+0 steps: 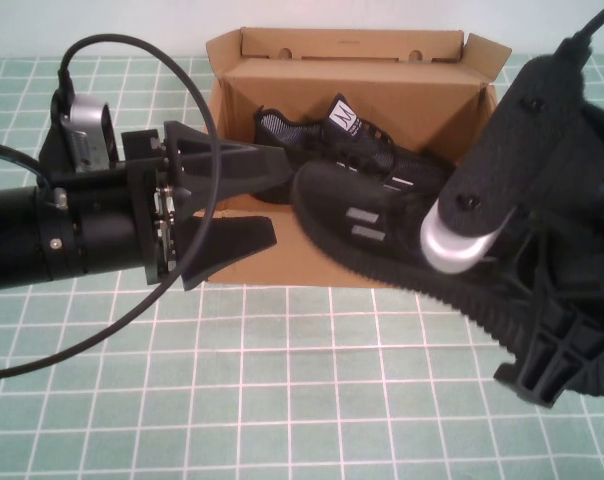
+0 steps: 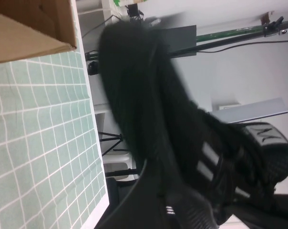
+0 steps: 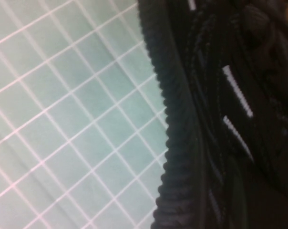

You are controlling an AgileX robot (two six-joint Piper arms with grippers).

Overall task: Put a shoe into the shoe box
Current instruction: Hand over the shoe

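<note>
The brown cardboard shoe box (image 1: 362,100) sits at the far side of the desk (image 1: 282,380), which is covered by a green mat with a white grid. Its flap lid stands up at the back. Inside it, toward the back, lies a second black sneaker (image 1: 332,135) with a grey mesh heel collar and a white tongue tab.

The shoe (image 1: 382,225) hangs tilted over the front edge of the box, toe end pointing toward the left arm, ribbed sole facing the desk, white dash stripes showing on its side. Its heel end disappears under the right arm. The right gripper (image 1: 542,330) is there, at the right of the desk, closed on the shoe; its wrist camera looks straight along the ribbed sole (image 3: 175,143).

The left gripper (image 1: 267,200) reaches in from the left in front of the box, its fingers spread wide, the tips just beside the shoe's toe with nothing between them.
</note>
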